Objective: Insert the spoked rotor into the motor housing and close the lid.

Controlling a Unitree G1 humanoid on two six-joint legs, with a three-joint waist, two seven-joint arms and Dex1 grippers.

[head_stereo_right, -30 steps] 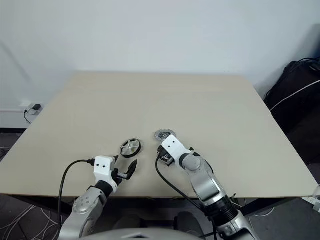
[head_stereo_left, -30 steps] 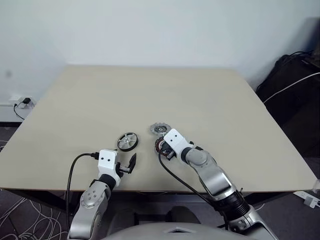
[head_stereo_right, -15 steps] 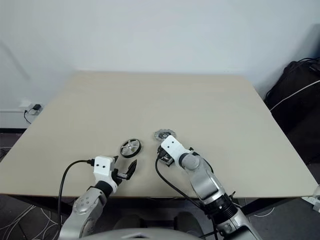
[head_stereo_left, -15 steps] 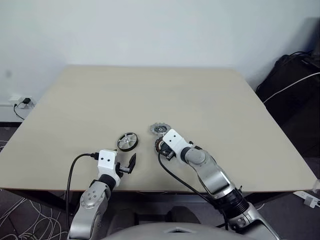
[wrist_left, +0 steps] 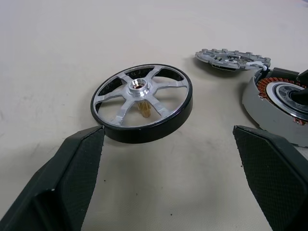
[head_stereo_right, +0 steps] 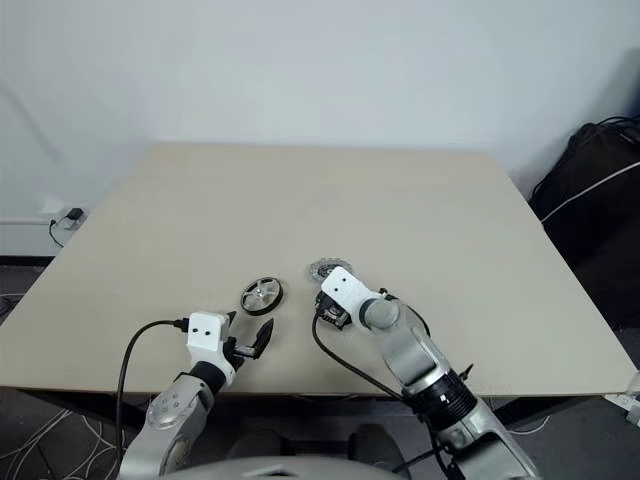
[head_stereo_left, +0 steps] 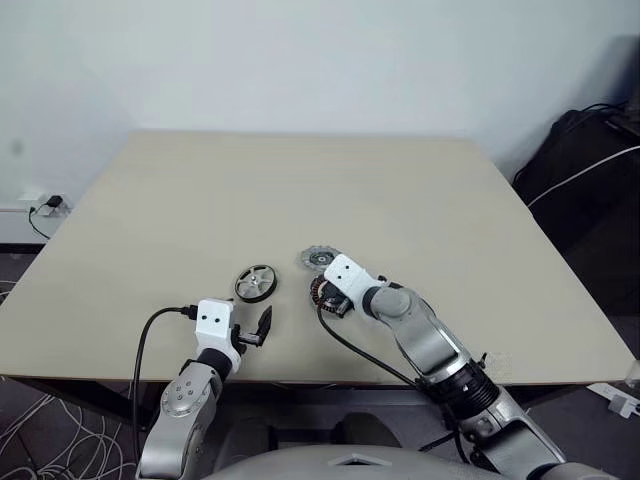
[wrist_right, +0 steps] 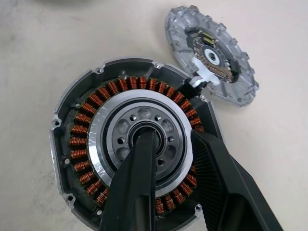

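Right wrist view: motor housing [wrist_right: 134,154] directly under the right gripper [wrist_right: 166,144], one black finger [wrist_right: 139,183] tip set in the pale centre bore, the other lying over the copper winding ring; narrowly parted, not yet pinching the inner ring wall between them by the look of it. Lid [wrist_right: 211,53] just beside the housing rim, grey, notched edge, dark centre, joined to the housing by a small white piece. Left wrist view: spoked rotor [wrist_left: 142,102] flat on the beige table [head_stereo_left: 300,190], dark rim, silver spokes and hub, just ahead of the wide-open, empty left gripper [wrist_left: 168,163], near one textured fingertip.
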